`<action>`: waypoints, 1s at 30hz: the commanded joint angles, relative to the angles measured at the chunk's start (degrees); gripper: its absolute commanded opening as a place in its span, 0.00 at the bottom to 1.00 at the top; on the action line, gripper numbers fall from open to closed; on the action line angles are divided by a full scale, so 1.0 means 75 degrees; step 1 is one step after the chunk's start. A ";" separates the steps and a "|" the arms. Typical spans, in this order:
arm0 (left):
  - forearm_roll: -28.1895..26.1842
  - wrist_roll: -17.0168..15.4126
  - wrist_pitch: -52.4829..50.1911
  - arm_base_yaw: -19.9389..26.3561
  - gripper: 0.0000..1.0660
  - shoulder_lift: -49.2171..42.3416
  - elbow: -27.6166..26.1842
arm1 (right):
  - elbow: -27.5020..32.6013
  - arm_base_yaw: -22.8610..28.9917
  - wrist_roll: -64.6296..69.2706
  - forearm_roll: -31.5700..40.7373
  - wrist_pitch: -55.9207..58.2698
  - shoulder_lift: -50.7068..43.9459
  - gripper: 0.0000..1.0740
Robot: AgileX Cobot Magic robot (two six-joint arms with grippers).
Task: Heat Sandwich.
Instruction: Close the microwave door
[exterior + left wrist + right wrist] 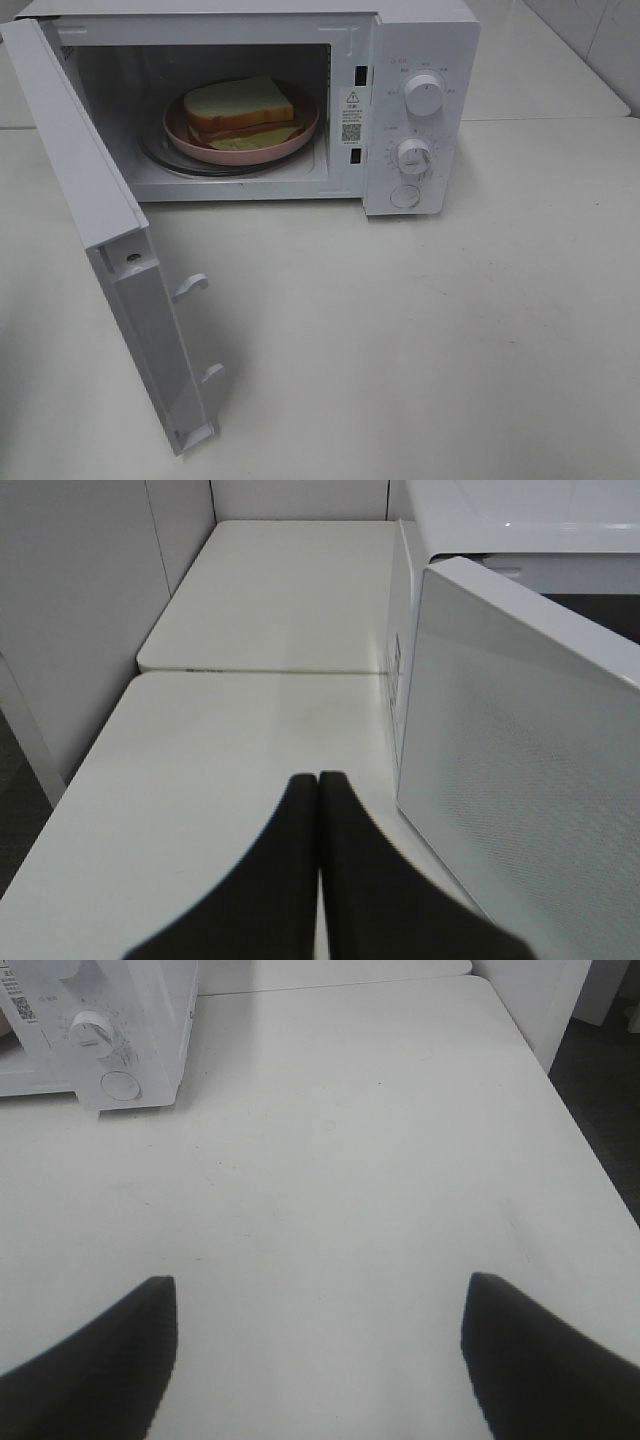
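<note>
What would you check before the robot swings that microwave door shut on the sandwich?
1. The sandwich lies on the pink plate inside the microwave: ok.
2. The plate sits fully within the cavity, out of the door's path: ok.
3. The door stands wide open, with nothing in the opening: ok.
4. The left end effector is shut, empty and near the door's outer face: ok.
5. The right end effector is open and empty over the table: ok.
6. The lower knob setting: cannot tell.

Wide-spread right gripper (320, 1282) over white table (350, 1160); microwave (150, 1050), seemingly two dials (90, 1030), beyond.
</note>
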 commanded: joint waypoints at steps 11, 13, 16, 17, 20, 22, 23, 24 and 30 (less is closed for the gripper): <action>0.0581 -0.0092 -0.3888 -0.0038 0.00 0.1467 0.1138 | 0.0023 -0.0031 -0.0031 0.0031 -0.0107 -0.0206 0.70; 0.0726 -0.0122 -0.3995 -0.0038 0.00 0.1597 0.1138 | 0.0023 -0.0031 -0.0031 0.0031 -0.0107 -0.0206 0.70; 0.1047 -0.0313 -0.4209 -0.0038 0.00 0.1895 0.1138 | 0.0023 -0.0031 -0.0031 0.0031 -0.0107 -0.0206 0.70; 0.1436 -0.0596 -0.4377 -0.0038 0.00 0.2185 0.1138 | 0.0023 -0.0031 -0.0031 0.0031 -0.0107 -0.0206 0.70; 0.2177 -0.1352 -0.4775 -0.0038 0.00 0.2781 0.1138 | 0.0023 -0.0031 -0.0031 0.0031 -0.0107 -0.0206 0.70; 0.2422 -0.1528 -0.4905 -0.0038 0.00 0.2926 0.1138 | 0.0023 -0.0031 -0.0031 0.0031 -0.0107 -0.0206 0.70; 0.2674 -0.1665 -0.5042 -0.0038 0.00 0.3040 0.1138 | 0.0023 -0.0031 -0.0031 0.0031 -0.0107 -0.0206 0.70; 0.2926 -0.1818 -0.5210 -0.0038 0.00 0.3178 0.1138 | 0.0023 -0.0031 -0.0031 0.0031 -0.0107 -0.0206 0.70; 0.4225 -0.2544 -0.6150 -0.0038 0.00 0.3934 0.1138 | 0.0023 -0.0031 -0.0031 0.0031 -0.0107 -0.0206 0.70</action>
